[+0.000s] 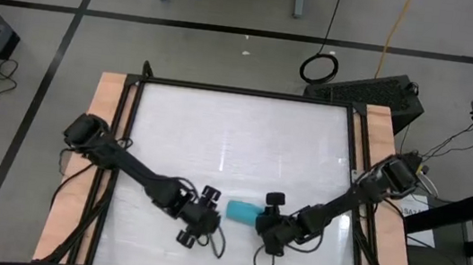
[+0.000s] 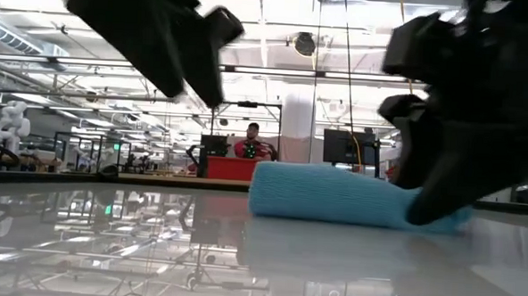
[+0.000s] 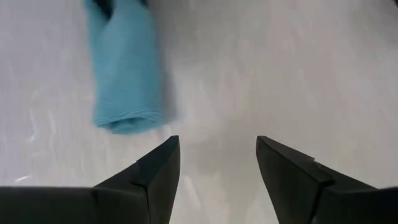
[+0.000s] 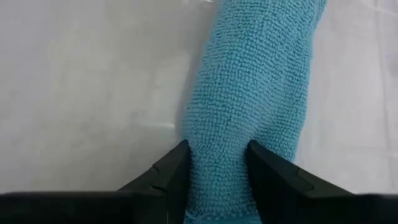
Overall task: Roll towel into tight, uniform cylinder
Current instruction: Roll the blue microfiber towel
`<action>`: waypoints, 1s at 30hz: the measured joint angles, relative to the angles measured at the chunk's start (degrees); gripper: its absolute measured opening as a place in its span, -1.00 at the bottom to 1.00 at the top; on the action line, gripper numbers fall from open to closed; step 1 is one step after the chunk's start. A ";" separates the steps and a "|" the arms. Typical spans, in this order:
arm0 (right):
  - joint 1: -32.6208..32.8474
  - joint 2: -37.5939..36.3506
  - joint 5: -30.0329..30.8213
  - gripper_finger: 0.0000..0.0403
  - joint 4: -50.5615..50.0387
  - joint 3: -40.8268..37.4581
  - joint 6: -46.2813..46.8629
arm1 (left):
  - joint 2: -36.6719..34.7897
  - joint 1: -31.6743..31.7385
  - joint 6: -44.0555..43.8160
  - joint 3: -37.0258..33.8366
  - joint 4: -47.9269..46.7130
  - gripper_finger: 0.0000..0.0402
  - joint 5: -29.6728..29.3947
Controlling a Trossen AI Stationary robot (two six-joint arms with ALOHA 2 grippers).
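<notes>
The turquoise towel [image 1: 241, 211] lies on the white tabletop [image 1: 236, 133] as a short rolled cylinder, resting on its side. It also shows in the low view [image 2: 333, 196]. My right gripper [image 4: 217, 163] is at the roll's right end and shut on it. It shows in the high view [image 1: 266, 219] and the low view [image 2: 431, 204]. My left gripper [image 3: 217, 158] is open and empty. It stands just off the roll's left end [image 3: 124, 121], above the table [image 2: 197, 47]. My right gripper pinches the roll's right end [image 4: 217, 140] between its two fingers [image 4: 169, 169], one on each side. The fingers slant down from the table's right and point along the roll. The roll narrows between them and lies on the table.
Wooden side rails [image 1: 94, 151] and a black frame [image 1: 246, 92] border the tabletop. Bare tabletop lies on the far side of the towel. The room beyond shows a person at a red bench [image 2: 251, 147].
</notes>
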 joint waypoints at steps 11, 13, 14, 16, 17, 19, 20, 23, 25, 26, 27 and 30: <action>-11.19 0.00 -3.91 -0.29 3.18 -0.04 -17.86 | -3.68 -8.55 -5.20 0.08 -6.35 0.08 -4.78; -13.47 0.02 -5.63 -0.29 4.47 -0.07 -21.05 | -4.03 -9.58 -6.22 0.12 -6.31 0.08 -5.70; -14.58 0.02 -6.37 -0.29 4.99 -0.07 -22.32 | -4.05 -10.02 -6.60 0.14 -6.42 0.08 -6.04; -16.83 0.07 -7.42 -0.29 5.76 -0.07 -24.15 | -4.09 -11.07 -7.72 0.13 -7.75 0.08 -6.76; -17.82 0.07 -7.74 -0.29 6.03 -0.07 -24.89 | -4.19 -11.46 -8.14 0.12 -8.48 0.08 -7.08; -19.66 0.09 -7.88 -0.29 6.65 -0.07 -26.50 | -4.30 -12.31 -9.28 0.14 -10.24 0.08 -7.69; -20.56 0.09 -8.55 -0.29 6.94 -0.07 -27.41 | -4.30 -12.68 -9.76 0.14 -11.44 0.08 -8.24; -23.12 0.09 -11.83 -0.29 7.96 -0.07 -29.23 | -4.30 -13.70 -11.49 0.12 -14.02 0.08 -9.66; -24.47 0.09 -13.44 -0.29 8.97 -0.07 -29.43 | -4.30 -14.31 -12.63 0.12 -15.31 0.08 -10.25; -24.96 0.02 -14.07 -0.29 9.54 -0.09 -29.45 | -4.30 -14.61 -12.68 0.12 -15.64 0.08 -10.43; -25.32 -0.19 -14.65 -0.28 9.85 -0.12 -29.63 | -4.30 -14.83 -12.71 0.12 -15.65 0.08 -10.62; -25.59 -0.62 -14.85 -0.24 9.88 0.40 -31.01 | -4.30 -15.59 -12.77 0.13 -16.48 0.08 -12.22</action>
